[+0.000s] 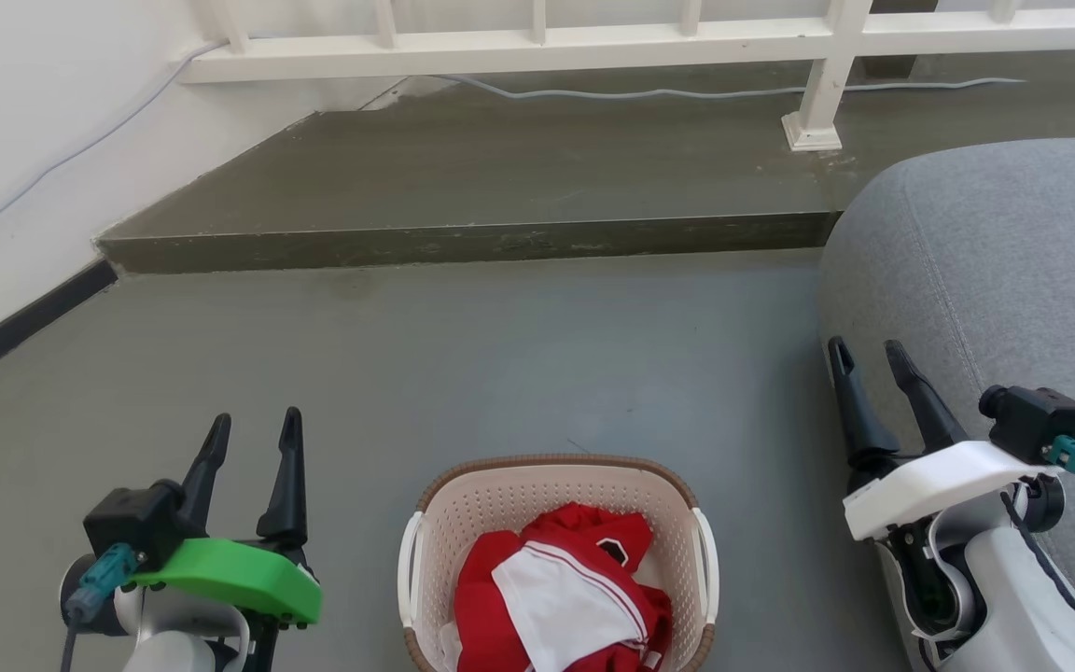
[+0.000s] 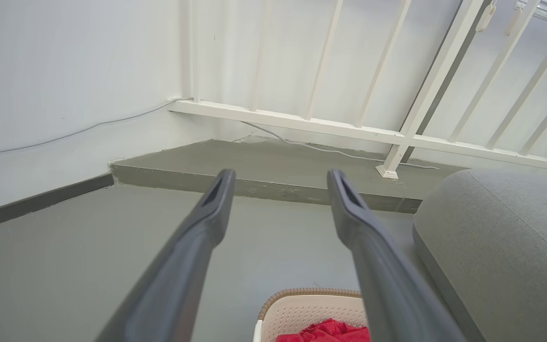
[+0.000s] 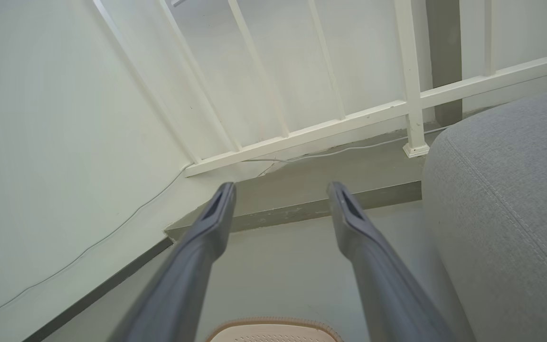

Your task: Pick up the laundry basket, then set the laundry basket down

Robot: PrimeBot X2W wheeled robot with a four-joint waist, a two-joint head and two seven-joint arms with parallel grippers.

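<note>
So, the laundry basket (image 1: 519,504) is sitting on the smooth grey floor (image 1: 500,355) near the grey fabric sofa (image 1: 995,280), centred between both arms. It's looking light but wide: stiff perforated cream plastic under a brown woven-look rim, carrying only soft red-and-white clothes (image 1: 565,597). I'm judging the two smooth white side handles (image 1: 404,571) as the grip points, one per arm; left gripper (image 1: 254,422) and right gripper (image 1: 864,350) are hovering with fingers spread, holding nothing, well apart from the basket.

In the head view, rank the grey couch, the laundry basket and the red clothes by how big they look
Largest first:
grey couch, cut off by the frame
laundry basket
red clothes, inside the basket
</note>
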